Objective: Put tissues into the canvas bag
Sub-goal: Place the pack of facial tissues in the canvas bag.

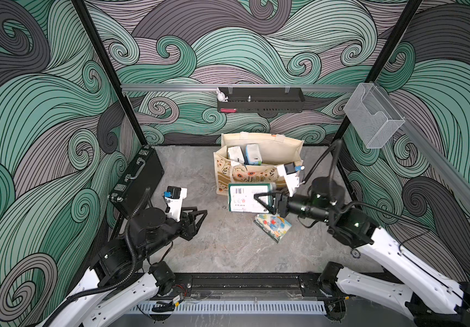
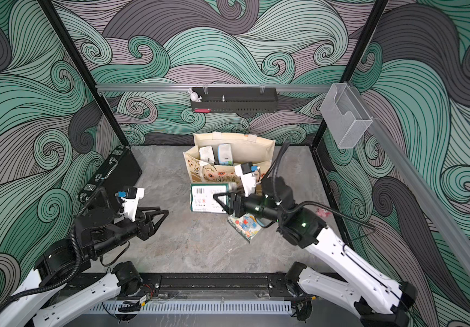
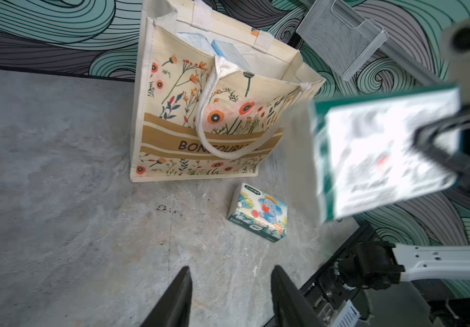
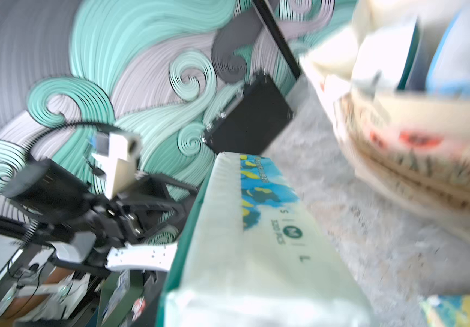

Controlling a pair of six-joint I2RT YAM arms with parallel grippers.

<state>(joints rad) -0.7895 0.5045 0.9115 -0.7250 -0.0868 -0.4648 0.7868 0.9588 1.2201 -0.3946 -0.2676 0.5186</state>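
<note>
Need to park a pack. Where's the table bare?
Bare: between the black briefcase and the canvas bag, and the near middle beside the left hand. Crowded: before the bag, where the right hand holds a green-and-white pack near the elephant pack.

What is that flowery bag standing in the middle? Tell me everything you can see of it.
The canvas bag is a cream, boxy cloth tote printed with orange flowers, with a lettered tan band and a white rope handle hanging down its front. It stands upright on the grey tabletop near the back wall, mouth open. A white pack and a light blue pack stand inside it.
</note>
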